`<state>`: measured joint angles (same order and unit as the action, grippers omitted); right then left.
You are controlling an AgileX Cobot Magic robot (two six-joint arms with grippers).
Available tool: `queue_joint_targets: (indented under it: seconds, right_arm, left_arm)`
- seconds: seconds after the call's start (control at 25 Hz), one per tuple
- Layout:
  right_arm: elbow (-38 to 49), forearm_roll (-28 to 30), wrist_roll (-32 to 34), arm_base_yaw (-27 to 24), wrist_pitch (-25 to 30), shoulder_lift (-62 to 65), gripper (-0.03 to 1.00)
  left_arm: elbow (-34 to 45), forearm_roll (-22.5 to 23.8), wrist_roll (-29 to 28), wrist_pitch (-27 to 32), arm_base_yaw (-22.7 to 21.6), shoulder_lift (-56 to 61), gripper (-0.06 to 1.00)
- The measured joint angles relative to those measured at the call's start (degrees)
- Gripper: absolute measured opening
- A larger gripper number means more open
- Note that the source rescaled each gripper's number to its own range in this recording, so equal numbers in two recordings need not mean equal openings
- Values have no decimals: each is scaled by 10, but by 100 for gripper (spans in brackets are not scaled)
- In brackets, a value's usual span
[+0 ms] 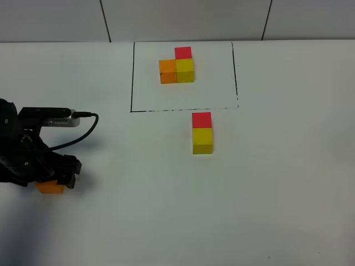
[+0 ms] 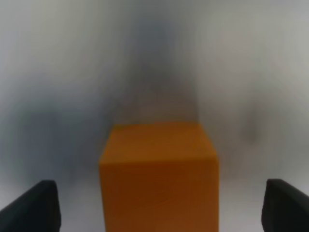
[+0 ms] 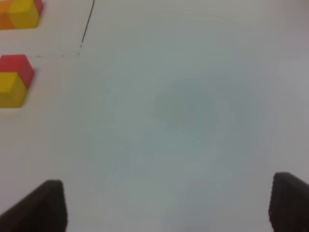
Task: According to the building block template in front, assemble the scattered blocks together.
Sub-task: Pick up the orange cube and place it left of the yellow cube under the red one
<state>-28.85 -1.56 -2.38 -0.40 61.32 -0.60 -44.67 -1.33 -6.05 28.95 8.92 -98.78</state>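
Observation:
The building block template [image 1: 177, 69] is an L of red, orange and yellow cubes inside a black outline [image 1: 132, 77] at the back. Of the scattered blocks, the red one [image 1: 201, 119] touches the yellow one [image 1: 203, 140] just in front of the outline. The orange one [image 1: 50, 188] lies far left under my left gripper [image 1: 54, 181]. In the left wrist view the orange block [image 2: 159, 174] stands between the open fingers [image 2: 34, 205] with a gap on each side. My right gripper [image 3: 169, 205] is open over bare table, with the red [image 3: 17, 67] and yellow [image 3: 10, 90] blocks off to one side.
A black cable [image 1: 83, 130] loops from the left arm's wrist camera [image 1: 52, 119] across the white table. A grey wall with dark seams [image 1: 105, 22] rises behind the table's far edge. The right arm does not show in the exterior high view.

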Motion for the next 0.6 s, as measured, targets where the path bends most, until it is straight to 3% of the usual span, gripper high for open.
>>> queue_joint_targets:
  seconds: [0.28, 0.6]
  right_arm:
    - [0, 0, 0, 0, 0, 0, 71]
    - [0, 0, 0, 0, 0, 0, 71]
  left_arm:
    - [19, -2, -9, -30, 0, 0, 88]
    - [19, -2, -11, -28, 0, 0, 51]
